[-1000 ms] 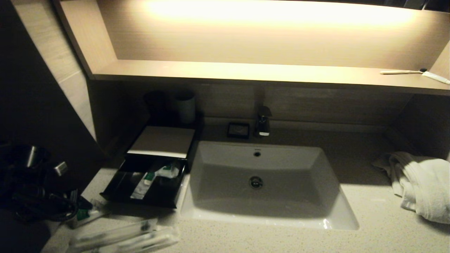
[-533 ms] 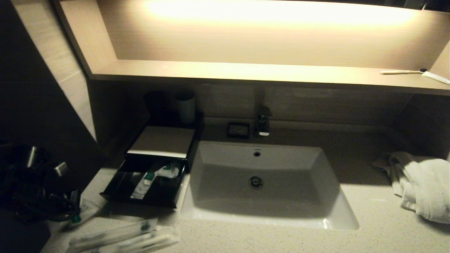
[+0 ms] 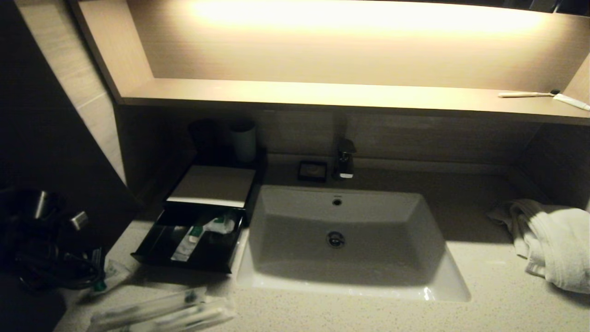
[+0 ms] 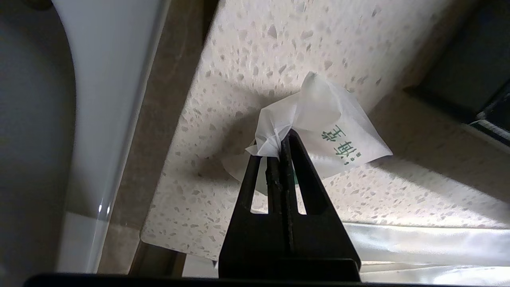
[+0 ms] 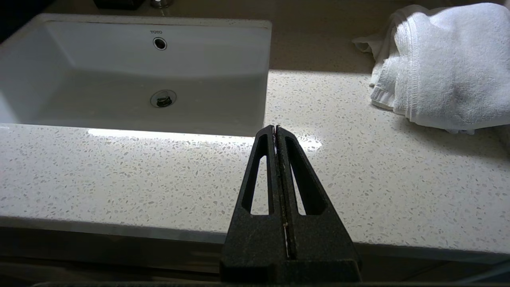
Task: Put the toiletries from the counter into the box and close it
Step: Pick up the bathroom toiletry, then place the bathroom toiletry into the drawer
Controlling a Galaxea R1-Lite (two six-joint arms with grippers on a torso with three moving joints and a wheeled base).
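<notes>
Picking up, by the look of it: left gripper (image 4: 279,137) pinched shut on a crumpled corner of a sachet (image 4: 330,127) at the near left of the counter (image 4: 255,56), just near-left of the open box (image 3: 196,240). Needs lifting next, then carrying far-right over the drawer. No clear long axis; bunched, printed face upward. Right gripper (image 5: 275,128) parked closed, empty, at the counter's near edge.

Left claw (image 4: 281,137) is down low at the near-left edge of the surface (image 4: 279,48), fingers pinched tight on a sachet (image 4: 330,131). Right claw (image 5: 275,129) hangs parked just off the front edge, fingers pressed together, holding nothing.
</notes>
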